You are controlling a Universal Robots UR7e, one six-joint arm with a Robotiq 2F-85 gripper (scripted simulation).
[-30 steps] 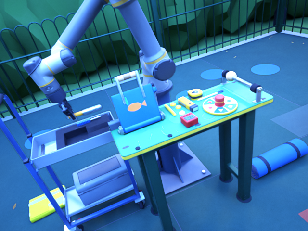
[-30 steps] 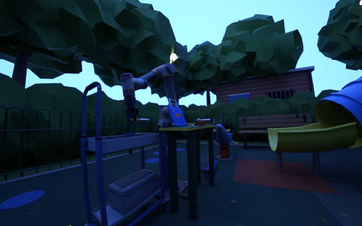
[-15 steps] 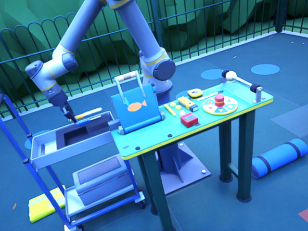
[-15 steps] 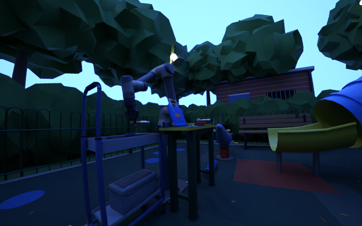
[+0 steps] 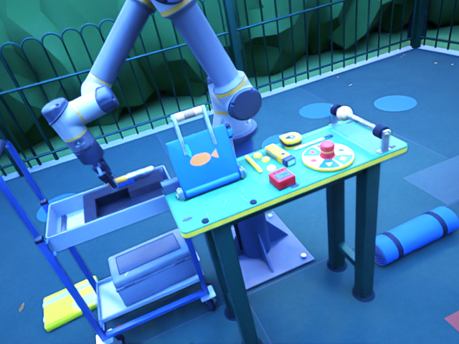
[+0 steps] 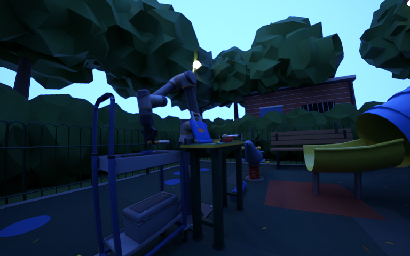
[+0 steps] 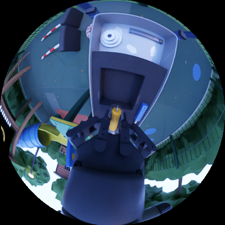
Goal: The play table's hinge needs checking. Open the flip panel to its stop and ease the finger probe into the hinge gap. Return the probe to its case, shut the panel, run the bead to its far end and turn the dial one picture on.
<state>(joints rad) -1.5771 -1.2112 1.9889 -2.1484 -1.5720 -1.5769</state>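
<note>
The finger probe, a slim rod with a yellow grip, hangs just above the dark case in the cart's top tray, over the rim of its recess. The probe is held by its yellow end in my closed gripper. The blue flip panel with the orange fish stands raised on the play table's left end, its handle up. On the right end of the table the cream bead sits at the far end of its rail, and the picture dial with its red knob lies flat.
The blue cart stands left of the table, a grey toolbox on its lower shelf. Small toys clutter the table's middle. A rolled mat lies on the ground to the right, and a fence runs behind.
</note>
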